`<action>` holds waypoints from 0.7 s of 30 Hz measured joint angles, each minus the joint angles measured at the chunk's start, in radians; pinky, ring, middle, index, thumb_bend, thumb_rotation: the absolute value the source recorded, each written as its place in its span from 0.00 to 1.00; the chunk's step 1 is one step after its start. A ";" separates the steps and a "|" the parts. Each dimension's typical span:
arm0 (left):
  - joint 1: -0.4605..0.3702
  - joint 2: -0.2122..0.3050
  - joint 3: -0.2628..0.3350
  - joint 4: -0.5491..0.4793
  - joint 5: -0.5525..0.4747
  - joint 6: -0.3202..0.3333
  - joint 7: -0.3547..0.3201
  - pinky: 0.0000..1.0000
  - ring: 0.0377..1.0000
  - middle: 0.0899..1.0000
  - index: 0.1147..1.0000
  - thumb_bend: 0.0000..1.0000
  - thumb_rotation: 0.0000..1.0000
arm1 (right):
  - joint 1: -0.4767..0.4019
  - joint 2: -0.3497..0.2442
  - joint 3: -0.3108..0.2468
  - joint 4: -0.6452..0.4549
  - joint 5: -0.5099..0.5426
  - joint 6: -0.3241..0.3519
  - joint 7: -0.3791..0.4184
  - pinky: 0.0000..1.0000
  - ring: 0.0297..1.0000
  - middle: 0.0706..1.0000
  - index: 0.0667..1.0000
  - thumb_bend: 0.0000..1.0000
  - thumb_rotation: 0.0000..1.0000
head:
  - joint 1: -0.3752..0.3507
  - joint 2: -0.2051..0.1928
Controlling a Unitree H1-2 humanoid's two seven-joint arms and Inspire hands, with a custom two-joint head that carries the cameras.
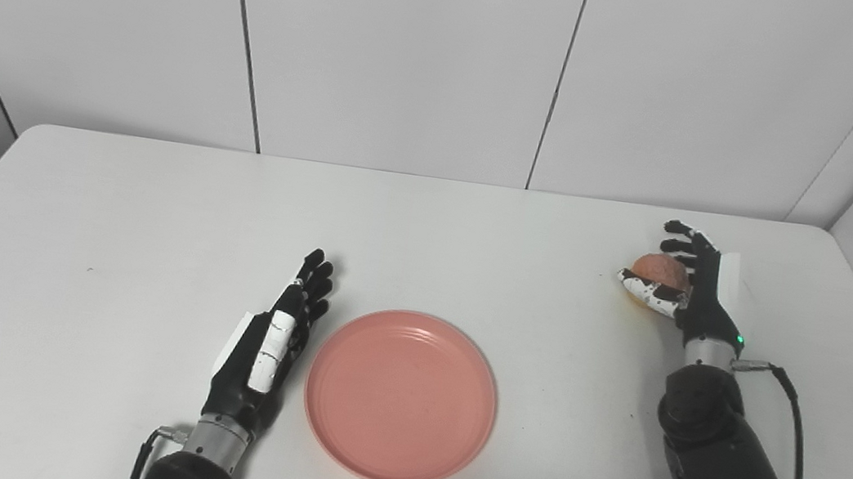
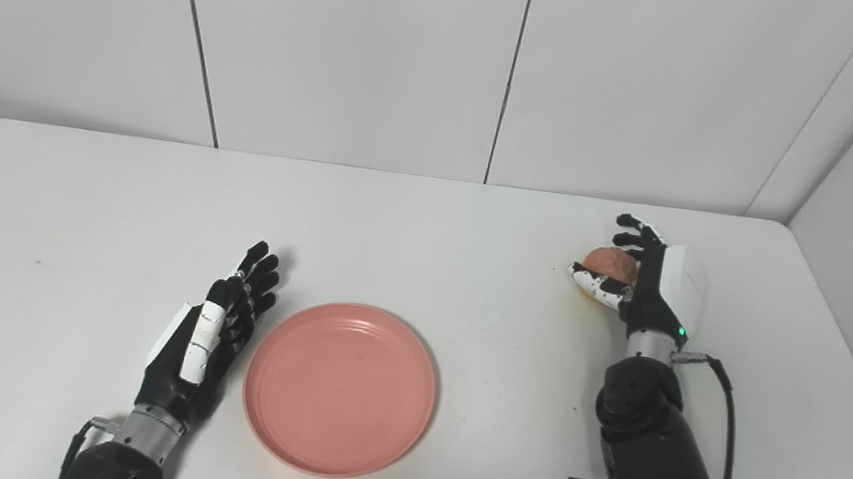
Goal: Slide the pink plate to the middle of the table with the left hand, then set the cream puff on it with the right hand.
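Observation:
The pink plate [image 1: 401,397] lies flat and bare on the white table, near the front edge and about mid-width. My left hand [image 1: 273,343] rests just left of the plate's rim, fingers straight and together, pointing away from me, open and holding nothing. Far to the right, the brown cream puff [image 1: 660,269] sits in my right hand [image 1: 685,282]. The thumb wraps its near side and the fingers reach out beyond its far side, low over the table. Whether the puff still touches the table is hidden by the thumb.
The white table [image 1: 147,236] ends at a panelled wall behind and has rounded far corners. A black cable [image 1: 790,419] loops off the right wrist. Nothing else lies on the tabletop.

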 measured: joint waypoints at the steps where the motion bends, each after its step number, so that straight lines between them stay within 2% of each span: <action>1: 0.000 0.000 0.000 0.000 0.000 0.000 0.000 1.00 1.00 1.00 1.00 0.74 1.00 | 0.001 -0.001 0.001 -0.002 -0.001 0.001 0.000 0.44 0.60 0.64 0.67 0.42 0.00 | 0.000 0.000; 6: 0.000 0.000 -0.001 -0.001 0.000 0.000 0.000 1.00 1.00 1.00 1.00 0.73 1.00 | 0.018 -0.003 0.008 -0.035 -0.018 0.021 0.004 0.43 0.57 0.62 0.64 0.43 0.00 | 0.000 0.000; 8: 0.000 0.000 -0.001 -0.001 0.002 0.000 0.000 1.00 1.00 1.00 1.00 0.73 1.00 | 0.019 -0.003 0.008 -0.044 -0.018 0.035 0.007 0.34 0.46 0.53 0.61 0.48 0.00 | 0.003 -0.002; 12: 0.000 0.000 -0.003 -0.004 0.002 0.005 0.000 1.00 1.00 1.00 1.00 0.74 1.00 | 0.020 -0.002 0.007 -0.053 -0.018 0.052 0.006 0.33 0.43 0.50 0.58 0.49 0.00 | 0.006 -0.002; 14: 0.000 0.000 -0.003 -0.004 0.002 0.005 0.000 1.00 1.00 1.00 1.00 0.73 1.00 | 0.020 -0.001 0.005 -0.053 -0.017 0.051 0.003 0.22 0.40 0.47 0.48 0.51 0.00 | 0.008 -0.003; 16: 0.000 -0.001 -0.003 -0.004 0.002 0.005 0.000 1.00 1.00 1.00 1.00 0.72 1.00 | 0.022 0.000 0.002 -0.053 -0.015 0.047 -0.003 0.17 0.39 0.47 0.45 0.51 0.00 | 0.009 -0.002; 19: 0.000 -0.001 -0.004 -0.004 0.002 0.005 0.000 1.00 1.00 1.00 1.00 0.73 1.00 | 0.030 0.004 0.000 -0.056 -0.011 0.038 -0.020 0.18 0.38 0.47 0.45 0.51 0.00 | 0.011 -0.003; 21: 0.000 -0.001 -0.004 -0.002 0.002 0.005 0.000 1.00 1.00 1.00 1.00 0.72 1.00 | 0.038 0.005 -0.001 -0.069 -0.008 0.035 -0.023 0.20 0.35 0.41 0.48 0.51 0.00 | 0.018 -0.002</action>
